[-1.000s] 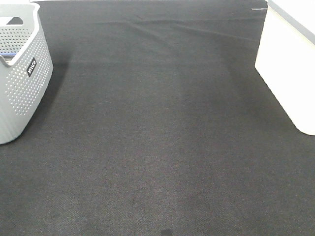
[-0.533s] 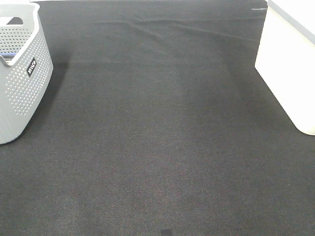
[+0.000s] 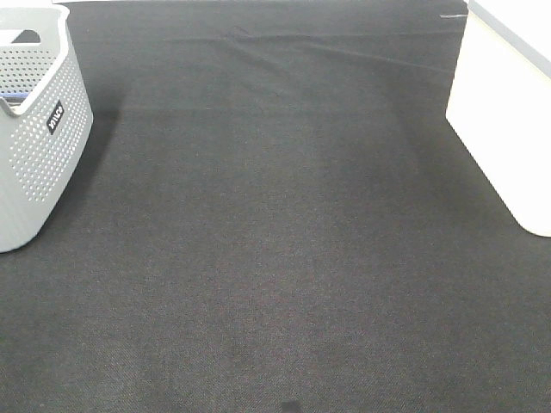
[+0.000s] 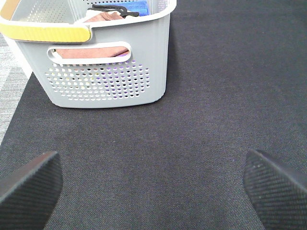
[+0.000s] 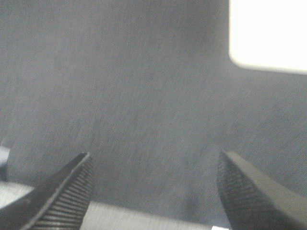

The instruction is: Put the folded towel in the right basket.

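At the near edge of the tabletop, the dark woven cloth (image 3: pixel 284 258) covers the whole working surface, and neither arm shows in the high view. The left gripper (image 4: pixel 153 184) hangs high over the cloth near the left edge, its jaws spread wide with nothing between them; only the two black ribbed fingertips (image 4: pixel 29 184) show, at either side of the wrist picture. The right gripper (image 5: pixel 158 191) hangs over the cloth toward the right edge, its jaws likewise wide apart and holding nothing, one ribbed fingertip (image 5: pixel 62 191) at each side of a blurred picture.

Farther in, the cloth lies flat across the middle of the table, with a shallow crease running along it close to the far edge.

At the far left corner stands the grey perforated basket (image 3: pixel 34 146), upright, with a small dark label on its wall. From the left wrist, the same basket (image 4: pixel 105 81) shows a yellow band on its rim, and inside it lie a reddish-brown folded towel (image 4: pixel 93 50), seen through the handle slot, and a blue towel (image 4: pixel 132 7) deeper in.

At the far right corner stands the white basket (image 3: pixel 504 120), its wall plain; its inside is hidden.
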Tool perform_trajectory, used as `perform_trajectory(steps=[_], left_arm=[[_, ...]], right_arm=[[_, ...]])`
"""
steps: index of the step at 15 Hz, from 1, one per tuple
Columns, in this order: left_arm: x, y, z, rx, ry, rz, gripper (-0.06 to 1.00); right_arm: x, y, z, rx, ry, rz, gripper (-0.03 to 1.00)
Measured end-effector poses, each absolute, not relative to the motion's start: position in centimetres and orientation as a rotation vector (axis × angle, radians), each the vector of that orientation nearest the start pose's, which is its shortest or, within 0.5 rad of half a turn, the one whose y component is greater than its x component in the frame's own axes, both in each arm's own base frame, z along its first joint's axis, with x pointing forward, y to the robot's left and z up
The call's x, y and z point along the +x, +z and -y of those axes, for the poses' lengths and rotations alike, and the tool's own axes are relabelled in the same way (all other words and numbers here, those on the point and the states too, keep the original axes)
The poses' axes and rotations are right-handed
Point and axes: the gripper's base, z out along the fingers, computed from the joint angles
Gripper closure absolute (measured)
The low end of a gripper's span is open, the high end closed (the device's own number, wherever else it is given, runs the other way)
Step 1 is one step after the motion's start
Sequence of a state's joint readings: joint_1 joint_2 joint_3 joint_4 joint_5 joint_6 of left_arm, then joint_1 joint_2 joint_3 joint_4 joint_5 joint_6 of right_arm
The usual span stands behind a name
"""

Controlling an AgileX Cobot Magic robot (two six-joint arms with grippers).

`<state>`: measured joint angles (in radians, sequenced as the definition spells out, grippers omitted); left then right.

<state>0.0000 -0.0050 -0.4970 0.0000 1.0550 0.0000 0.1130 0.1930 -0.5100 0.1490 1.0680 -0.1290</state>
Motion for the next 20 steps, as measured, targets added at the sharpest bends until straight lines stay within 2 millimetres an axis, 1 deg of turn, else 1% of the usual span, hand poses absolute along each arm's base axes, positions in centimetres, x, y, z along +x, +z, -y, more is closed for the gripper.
perform_trajectory(steps=[2, 6, 9, 11, 12, 15, 20], left_arm=[[-0.5, 27.7, 0.0, 0.000, 0.000, -2.037, -0.03], [-0.5, 27.7, 0.0, 0.000, 0.000, -2.037, -0.03], [-0.5, 27.7, 0.0, 0.000, 0.000, -2.037, -0.03], [-0.5, 27.7, 0.0, 0.000, 0.000, -2.037, -0.03], [-0.5, 27.7, 0.0, 0.000, 0.000, -2.037, -0.03], [-0.5, 27.7, 0.0, 0.000, 0.000, -2.037, -0.03], [-0.5, 27.7, 0.0, 0.000, 0.000, -2.037, -0.03]], right_arm=[[1.5, 27.9, -1.4, -0.259, 0.174, -2.172, 0.28], [1.5, 27.9, -1.4, -0.252, 0.171, -2.172, 0.28], [1.5, 27.9, -1.2, -0.151, 0.119, -2.170, 0.28], [0.7, 27.9, -1.2, -0.144, 0.110, -2.116, 0.28], [0.7, 27.9, -1.2, -0.144, 0.110, -2.116, 0.28], [-0.7, 27.9, -1.2, -0.146, 0.102, -2.028, 0.28], [-0.7, 27.8, -1.2, -0.146, 0.100, -2.029, 0.28]])
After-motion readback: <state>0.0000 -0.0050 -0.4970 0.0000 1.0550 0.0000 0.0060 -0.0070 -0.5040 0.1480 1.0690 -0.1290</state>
